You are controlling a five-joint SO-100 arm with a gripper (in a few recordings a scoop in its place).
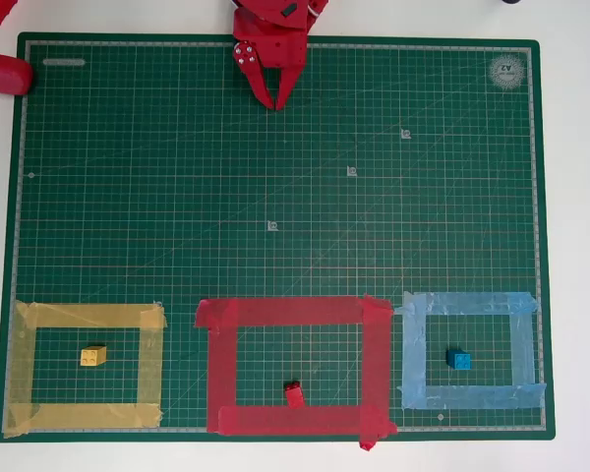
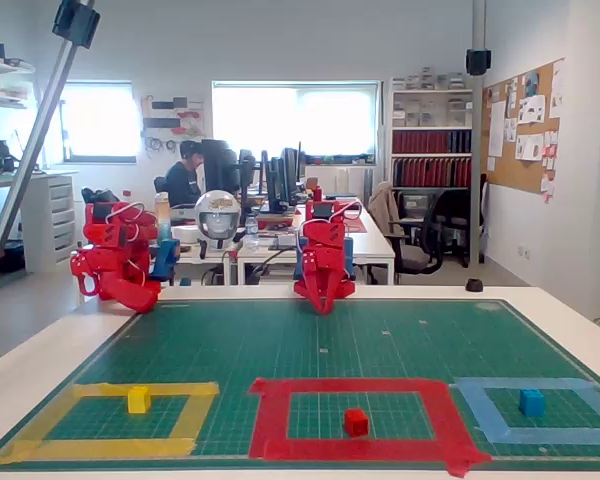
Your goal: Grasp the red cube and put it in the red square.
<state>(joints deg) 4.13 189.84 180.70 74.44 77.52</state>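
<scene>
The red cube (image 1: 294,393) (image 2: 356,421) lies on the green mat inside the red square (image 1: 226,364) (image 2: 271,414), near its front strip in the overhead view. My red gripper (image 1: 276,101) (image 2: 322,305) hangs at the far edge of the mat, well away from the cube, fingertips pointing down at the mat. Its fingertips meet at the tips and nothing is between them.
A yellow cube (image 1: 93,356) (image 2: 138,400) sits inside a yellow tape frame (image 1: 25,364) on the left. A blue cube (image 1: 459,359) (image 2: 531,402) rests inside a light-blue tape frame (image 1: 523,354) on the right. Open green mat (image 1: 275,197) stretches between gripper and frames.
</scene>
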